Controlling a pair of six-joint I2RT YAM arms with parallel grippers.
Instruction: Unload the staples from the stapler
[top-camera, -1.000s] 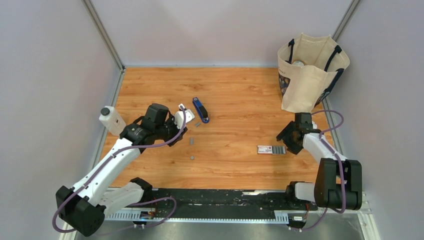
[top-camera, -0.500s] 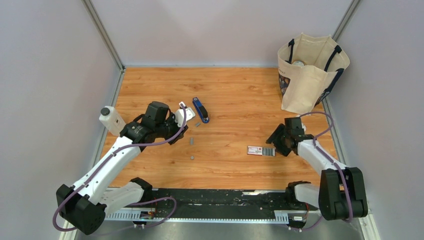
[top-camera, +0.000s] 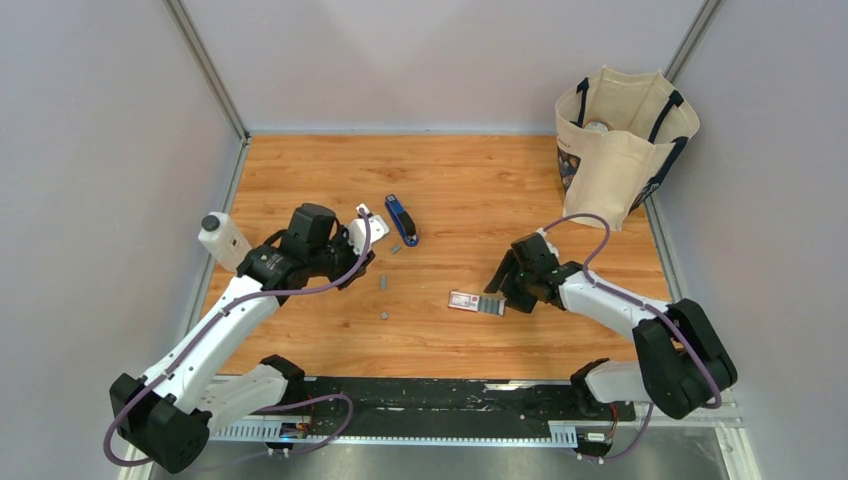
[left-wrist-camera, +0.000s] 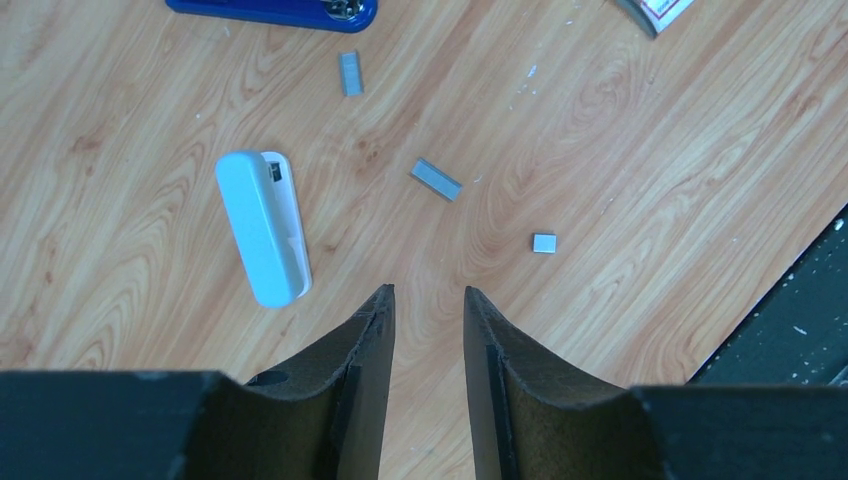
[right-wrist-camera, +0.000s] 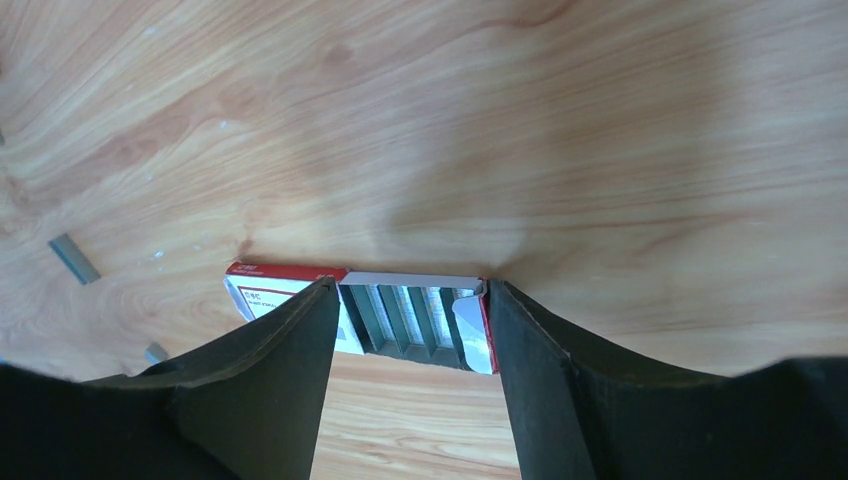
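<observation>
The stapler (top-camera: 402, 219) lies on the surface (top-camera: 470, 190) just past the left gripper (left-wrist-camera: 427, 292), cut off at the wrist view's top edge, loose staples (left-wrist-camera: 436, 179) beside it. Left jaws stand apart, empty. The right gripper (right-wrist-camera: 410, 285) straddles a staple box (right-wrist-camera: 415, 320), partly hiding it; whether it grips cannot be told

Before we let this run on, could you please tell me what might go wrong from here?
1. The staple box lies at the right gripper's fingertips with its tray slid out; a nudge could spill its contents or twist it.
2. Loose staples lie flat on the table before the open left gripper; they may slip from a pinch or get swept toward the stapler.
</observation>
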